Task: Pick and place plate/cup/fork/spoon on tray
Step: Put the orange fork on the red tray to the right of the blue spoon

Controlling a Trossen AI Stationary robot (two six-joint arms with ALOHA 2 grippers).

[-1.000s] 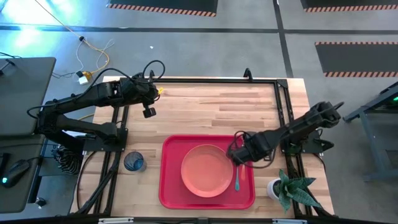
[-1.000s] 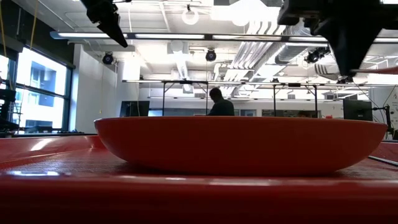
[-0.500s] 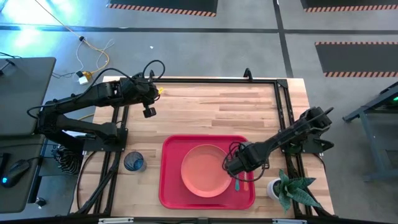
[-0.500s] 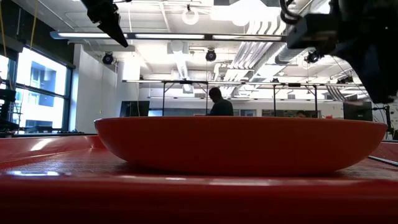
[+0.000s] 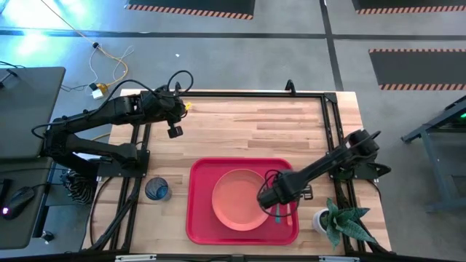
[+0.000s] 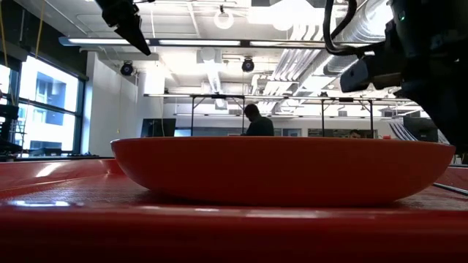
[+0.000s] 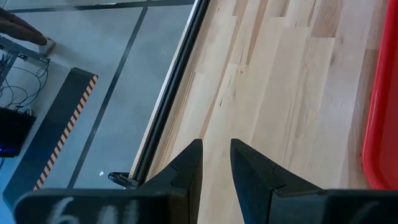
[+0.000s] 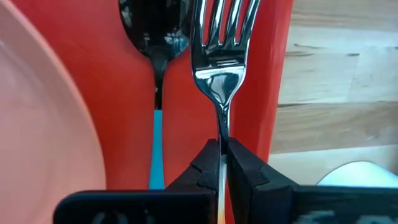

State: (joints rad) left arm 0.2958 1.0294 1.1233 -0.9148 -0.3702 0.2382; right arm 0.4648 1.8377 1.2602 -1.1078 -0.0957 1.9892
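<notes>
The fork point(image 8: 219, 68) is gripped at its neck by the right claw point(image 8: 222, 163), whose two dark fingers are closed tight on the thin shaft. Its silver tines point straight away from the claw, with the long axis in line with the fingers. The orange handle runs back out past the fingers. The fork sits over the right strip of the tray point(image 8: 261, 74), between the spoon point(image 8: 155, 74) and the tray's raised rim.

The spoon lies flat on the tray, parallel to the fork and just beside it, dark bowl at the same end as the tines, light blue handle running back toward the claw. The plate point(image 5: 239, 199) rests in the tray's middle, just beside the spoon.

In the high view the right claw point(image 5: 271, 204) is over the tray's right side at the plate's edge. The cup point(image 5: 156, 190) stands on the worktop point(image 5: 247, 127) left of the tray. The left claw point(image 7: 214, 163) hangs above the worktop's far left part, fingers slightly apart and empty.
</notes>
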